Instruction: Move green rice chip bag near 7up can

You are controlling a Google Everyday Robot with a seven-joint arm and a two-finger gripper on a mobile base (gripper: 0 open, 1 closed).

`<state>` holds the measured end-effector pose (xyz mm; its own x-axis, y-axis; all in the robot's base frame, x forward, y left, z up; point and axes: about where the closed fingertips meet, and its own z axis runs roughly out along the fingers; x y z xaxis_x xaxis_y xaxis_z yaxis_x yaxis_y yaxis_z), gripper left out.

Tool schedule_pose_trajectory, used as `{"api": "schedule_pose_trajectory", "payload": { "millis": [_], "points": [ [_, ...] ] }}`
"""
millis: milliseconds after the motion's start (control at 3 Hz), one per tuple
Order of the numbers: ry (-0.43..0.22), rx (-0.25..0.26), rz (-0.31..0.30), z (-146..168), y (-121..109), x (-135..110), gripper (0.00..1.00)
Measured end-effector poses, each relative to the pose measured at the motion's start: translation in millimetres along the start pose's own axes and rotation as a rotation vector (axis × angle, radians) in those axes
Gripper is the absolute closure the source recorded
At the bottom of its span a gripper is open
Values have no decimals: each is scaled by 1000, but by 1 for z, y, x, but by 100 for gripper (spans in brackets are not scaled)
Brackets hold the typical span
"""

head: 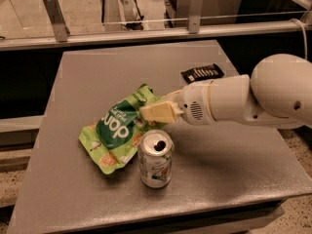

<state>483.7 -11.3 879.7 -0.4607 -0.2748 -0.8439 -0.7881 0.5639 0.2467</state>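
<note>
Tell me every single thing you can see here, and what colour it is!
green rice chip bag: one, light green with a dark green oval, lying at the table's middle-left
7up can: one, silver-white with green and red marks, upright near the front edge, right beside the bag
black packet: one, black, lying flat at the back right
table: one, grey, under everything
metal rail: one, silver, behind the table
robot arm: one, white, reaching in from the right
gripper: one, cream, opening at the bag's right edge
</note>
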Motion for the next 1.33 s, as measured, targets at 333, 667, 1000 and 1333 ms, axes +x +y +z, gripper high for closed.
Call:
{"api": "schedule_pose_trajectory", "payload": {
  "millis": [333, 667, 1000, 1333],
  "points": [
    [9, 0, 2, -10, -6, 5, 58],
    [17, -3, -4, -15, -12, 7, 36],
    [17, -6, -19, -19, -25, 6, 12],
    [17, 0, -34, -24, -37, 3, 0]
  ]
}}
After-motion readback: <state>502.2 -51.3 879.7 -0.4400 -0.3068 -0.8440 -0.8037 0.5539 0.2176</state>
